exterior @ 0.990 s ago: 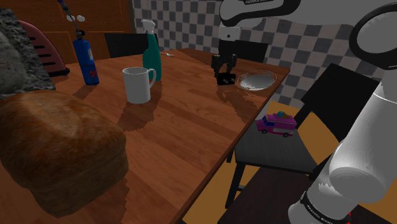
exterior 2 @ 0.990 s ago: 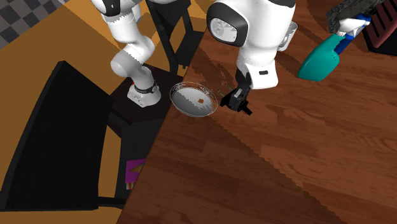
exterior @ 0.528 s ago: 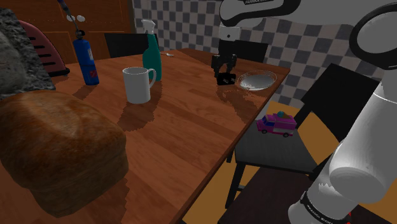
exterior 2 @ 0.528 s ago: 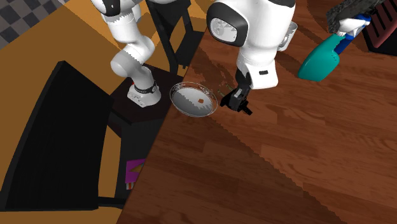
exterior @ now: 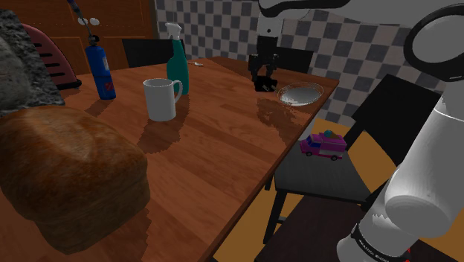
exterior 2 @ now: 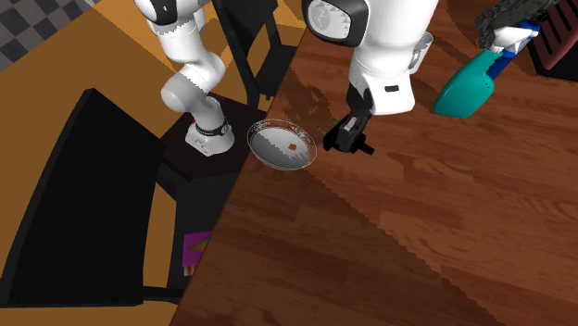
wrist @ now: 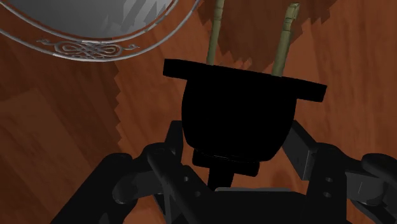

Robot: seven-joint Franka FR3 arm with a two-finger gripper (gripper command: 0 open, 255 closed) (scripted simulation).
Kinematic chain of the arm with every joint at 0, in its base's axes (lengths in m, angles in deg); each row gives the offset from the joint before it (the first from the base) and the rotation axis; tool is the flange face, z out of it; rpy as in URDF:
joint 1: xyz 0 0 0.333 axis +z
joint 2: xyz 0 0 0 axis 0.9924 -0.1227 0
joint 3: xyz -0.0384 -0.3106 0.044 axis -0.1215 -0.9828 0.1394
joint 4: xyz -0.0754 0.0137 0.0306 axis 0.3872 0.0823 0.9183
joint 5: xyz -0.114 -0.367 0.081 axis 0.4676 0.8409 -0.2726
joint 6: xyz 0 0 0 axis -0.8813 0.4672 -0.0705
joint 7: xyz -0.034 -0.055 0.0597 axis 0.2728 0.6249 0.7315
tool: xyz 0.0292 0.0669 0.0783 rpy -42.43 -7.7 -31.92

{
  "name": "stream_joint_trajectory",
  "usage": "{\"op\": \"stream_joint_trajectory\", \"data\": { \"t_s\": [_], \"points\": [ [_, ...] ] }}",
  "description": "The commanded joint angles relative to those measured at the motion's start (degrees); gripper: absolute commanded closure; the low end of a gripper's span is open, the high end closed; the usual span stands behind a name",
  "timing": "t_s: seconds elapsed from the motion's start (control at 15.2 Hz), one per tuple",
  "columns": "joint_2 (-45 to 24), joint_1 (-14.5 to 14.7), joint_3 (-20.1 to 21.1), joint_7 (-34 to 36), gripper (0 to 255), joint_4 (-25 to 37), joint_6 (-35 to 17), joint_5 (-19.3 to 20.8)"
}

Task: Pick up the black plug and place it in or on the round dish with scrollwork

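Our gripper (wrist: 236,151) is clamped on the black plug (wrist: 238,114), one finger (wrist: 160,159) pressed to each side of its body. The plug appears to hang clear of the table (exterior: 208,149), though we cannot be sure of the gap. In the shoulder view the round dish (exterior: 300,94) lies at about four o'clock from the gripper (exterior: 265,73).

The grip is on a smooth, tapering body, so we judge the plug could twist or slip during the carry. The dish is shallow, so a high release could bounce the plug out.

The wrist view shows the two prongs (wrist: 285,38) pointing away from the hand and the scrollwork (wrist: 89,48) on the rim. The second exterior view shows the dish (exterior 2: 282,145) at the table's edge, at nine o'clock from the gripper (exterior 2: 350,132).
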Motion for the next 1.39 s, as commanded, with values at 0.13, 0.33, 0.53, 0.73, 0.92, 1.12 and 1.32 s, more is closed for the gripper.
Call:
{"op": "stream_joint_trajectory", "data": {
  "t_s": [0.13, 0.33, 0.53, 0.73, 0.92, 1.12, 1.32],
  "points": [
    [-0.79, -0.04, -0.03, -0.03, 255, 4.14, 3.37, -0.09],
    [-1.66, -0.11, -0.07, -0.09, 255, 7.64, 6.01, -0.2],
    [-2.73, -0.19, -0.11, -0.15, 255, 11.45, 8.75, -0.33],
    [-4.04, -0.3, -0.17, -0.23, 255, 15.63, 11.63, -0.49],
    [-5.48, -0.44, -0.23, -0.31, 255, 19.85, 14.42, -0.68],
    [0.83, -1.53, -1.21, -2.62, 255, 12.01, 12.87, 0.04],
    [6.34, -2.67, -2.36, -5.06, 255, 5.77, 12.09, 0.87]
  ]
}}
